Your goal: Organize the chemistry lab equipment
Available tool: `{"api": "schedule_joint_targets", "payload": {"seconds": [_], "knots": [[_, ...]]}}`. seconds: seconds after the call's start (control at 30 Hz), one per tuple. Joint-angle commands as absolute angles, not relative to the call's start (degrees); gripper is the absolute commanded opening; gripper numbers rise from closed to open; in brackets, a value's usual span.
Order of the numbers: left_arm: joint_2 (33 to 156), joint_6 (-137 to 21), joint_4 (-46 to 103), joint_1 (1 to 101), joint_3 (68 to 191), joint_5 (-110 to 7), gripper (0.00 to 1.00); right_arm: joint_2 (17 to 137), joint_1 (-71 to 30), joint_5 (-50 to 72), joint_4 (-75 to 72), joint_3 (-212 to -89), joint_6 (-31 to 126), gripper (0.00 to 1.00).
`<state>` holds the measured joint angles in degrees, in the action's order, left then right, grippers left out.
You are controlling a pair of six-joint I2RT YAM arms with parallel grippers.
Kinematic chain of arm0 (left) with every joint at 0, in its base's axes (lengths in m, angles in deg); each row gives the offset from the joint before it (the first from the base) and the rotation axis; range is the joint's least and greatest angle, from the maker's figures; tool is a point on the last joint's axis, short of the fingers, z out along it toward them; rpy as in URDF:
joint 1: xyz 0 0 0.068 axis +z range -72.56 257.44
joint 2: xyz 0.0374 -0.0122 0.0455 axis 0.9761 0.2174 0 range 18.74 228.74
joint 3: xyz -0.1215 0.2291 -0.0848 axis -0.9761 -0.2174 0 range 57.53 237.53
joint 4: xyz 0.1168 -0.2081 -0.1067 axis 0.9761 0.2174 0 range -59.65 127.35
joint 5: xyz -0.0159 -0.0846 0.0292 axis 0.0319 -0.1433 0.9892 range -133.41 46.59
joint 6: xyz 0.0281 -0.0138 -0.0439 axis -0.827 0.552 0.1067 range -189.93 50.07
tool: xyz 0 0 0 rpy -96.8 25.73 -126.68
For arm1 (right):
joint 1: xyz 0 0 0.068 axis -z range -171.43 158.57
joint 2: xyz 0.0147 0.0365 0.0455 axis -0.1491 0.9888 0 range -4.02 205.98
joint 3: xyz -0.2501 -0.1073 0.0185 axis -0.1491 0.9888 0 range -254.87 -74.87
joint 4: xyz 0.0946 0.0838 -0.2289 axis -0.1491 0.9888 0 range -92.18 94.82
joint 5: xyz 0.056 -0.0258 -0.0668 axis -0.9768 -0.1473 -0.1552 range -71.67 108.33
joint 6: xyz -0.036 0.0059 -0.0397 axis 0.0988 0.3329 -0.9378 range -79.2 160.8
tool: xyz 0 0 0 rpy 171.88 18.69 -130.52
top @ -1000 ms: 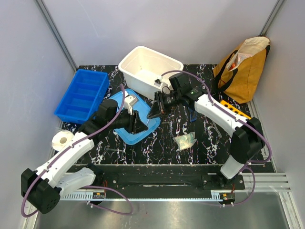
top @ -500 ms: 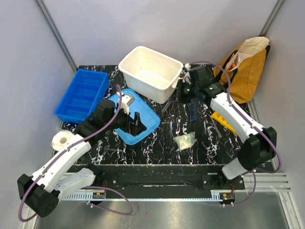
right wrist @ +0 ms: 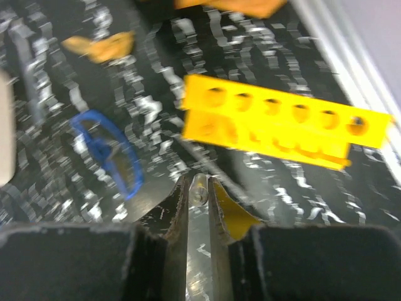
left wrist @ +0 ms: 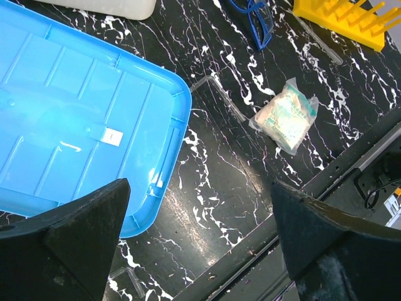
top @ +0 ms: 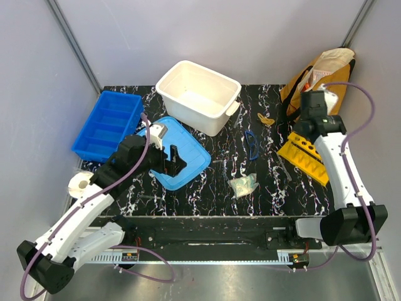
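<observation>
The worktop [top: 207, 194] is black, veined with white like marble. The tub [top: 200, 119] is white, its lid [top: 191, 150] light blue, and the divided tray [top: 109, 122] a deeper blue. The safety glasses [top: 251, 145] have blue rims and clear lenses. The rack [top: 305, 153] is yellow-orange with darker round holes. The wad [top: 243, 185] is pale greenish-white in a clear wrapper. The tote bag [top: 322, 94] is mustard-brown with black straps. The tape roll [top: 81, 184] is white. The left arm [top: 81, 210] and right arm [top: 338, 169] are white with black joints and purple cables [top: 363, 119]. The left end effector [left wrist: 197, 188] and right end effector [right wrist: 199, 182] are black. The tube [right wrist: 199, 216] between the right one's fingers is colourless and shiny.
</observation>
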<state>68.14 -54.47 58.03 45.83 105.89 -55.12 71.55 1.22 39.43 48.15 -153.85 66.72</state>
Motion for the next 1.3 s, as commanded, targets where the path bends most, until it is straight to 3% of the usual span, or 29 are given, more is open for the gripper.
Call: {"api": "schedule_joint_targets", "payload": {"seconds": [0.0, 0.43, 1.27], "knots": [[65.5, -54.11, 56.54, 45.63, 105.7, -53.79, 0.99, 69.45, 7.68, 48.91, 50.65, -152.13, 64.98, 0.18], [63.12, -54.73, 57.51, 43.87, 105.34, -48.86, 0.99, 68.23, 11.83, 50.31, 41.96, -142.91, 67.0, 0.18], [62.68, -54.73, 57.51, 43.52, 105.17, -47.28, 0.99, 72.0, 11.91, 48.39, 33.51, -137.98, 68.4, 0.18]]}}
